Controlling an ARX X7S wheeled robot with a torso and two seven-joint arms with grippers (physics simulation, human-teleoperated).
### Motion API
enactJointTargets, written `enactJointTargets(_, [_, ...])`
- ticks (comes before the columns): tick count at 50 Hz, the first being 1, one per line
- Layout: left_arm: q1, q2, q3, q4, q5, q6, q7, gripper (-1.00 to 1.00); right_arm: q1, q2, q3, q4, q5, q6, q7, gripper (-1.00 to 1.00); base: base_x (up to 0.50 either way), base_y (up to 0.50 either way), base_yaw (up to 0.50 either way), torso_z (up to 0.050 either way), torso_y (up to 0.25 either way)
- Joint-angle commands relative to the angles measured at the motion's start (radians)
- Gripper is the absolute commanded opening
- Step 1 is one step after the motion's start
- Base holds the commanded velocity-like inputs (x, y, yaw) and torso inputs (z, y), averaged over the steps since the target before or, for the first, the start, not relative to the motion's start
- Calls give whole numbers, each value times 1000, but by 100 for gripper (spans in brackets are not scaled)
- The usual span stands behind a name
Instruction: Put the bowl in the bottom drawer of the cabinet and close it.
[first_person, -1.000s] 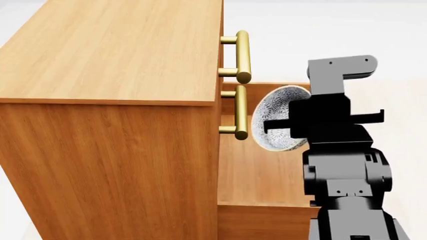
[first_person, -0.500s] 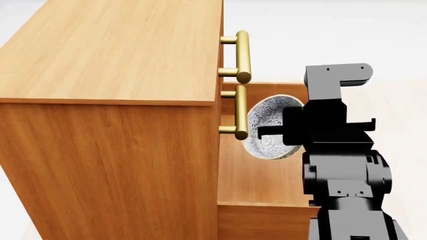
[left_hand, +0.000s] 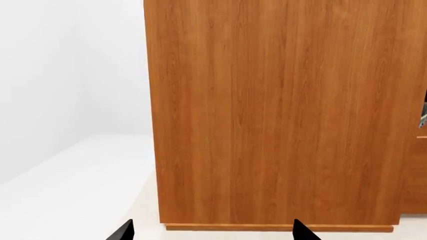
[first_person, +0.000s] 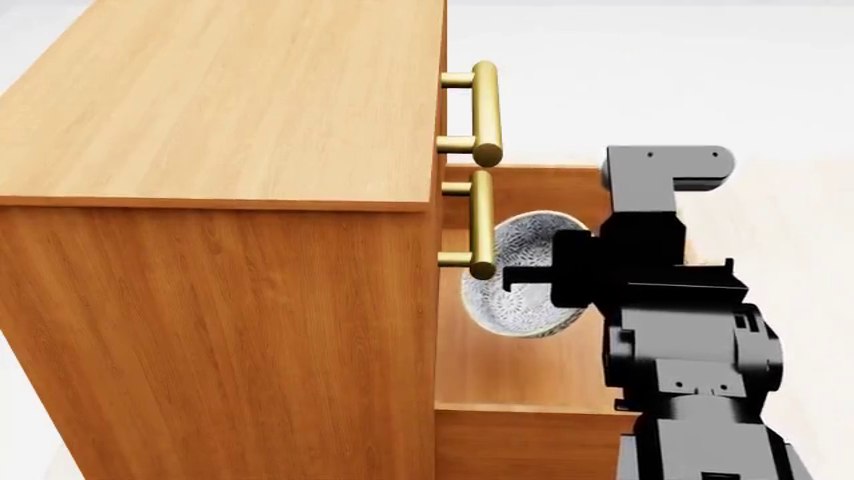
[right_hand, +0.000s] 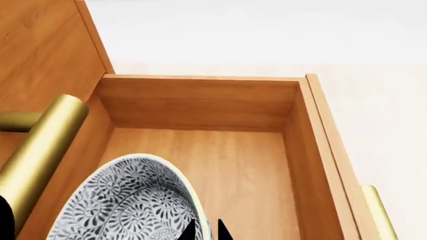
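Pale floor (first_person: 801, 90) and blank white background surround the cabinet (first_person: 227, 230), which fills the left half of your head view, its plain side panel toward you. Your left gripper (left_hand: 210, 231) faces that panel in the left wrist view; only two dark fingertips show, set wide apart with nothing between them. Along the cabinet's front edge, two upper brass handles (first_person: 485, 110) project to the right. Below them the bottom drawer (right_hand: 200, 107) stands pulled out, its wood floor bare, and its walls bound an open rectangle. Its own handle (right_hand: 377, 212) runs along the outer front. The bowl (first_person: 523, 275) hangs over this opening, just beside the tip of the second handle; whether they touch cannot be told. It is tipped on edge, mouth turned toward you, foot away. Your right gripper (first_person: 550, 270) is closed on the bowl's rim, one fingertip (right_hand: 190, 231) inside the patterned wall. Your right arm (first_person: 687, 330) rises from the lower right, wrist stacked over the drawer's near right part.
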Motion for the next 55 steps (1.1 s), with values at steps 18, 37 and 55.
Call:
enactJointTargets(18, [0, -3, 3, 0, -1, 3, -6, 100, 0, -1, 59, -1, 1, 76, -58, -100, 0, 0, 0, 0, 1])
enactJointTargets(37, [-1, -5, 5, -2, -2, 6, -9, 100, -10, 1, 95, -1, -10, 106, -65, -100, 0, 0, 0, 1, 0])
enactJointTargets(55, [0, -7, 7, -1, -1, 6, -12, 100, -24, 2, 93, -1, -30, 61, -44, 100, 0, 0, 0, 0, 1])
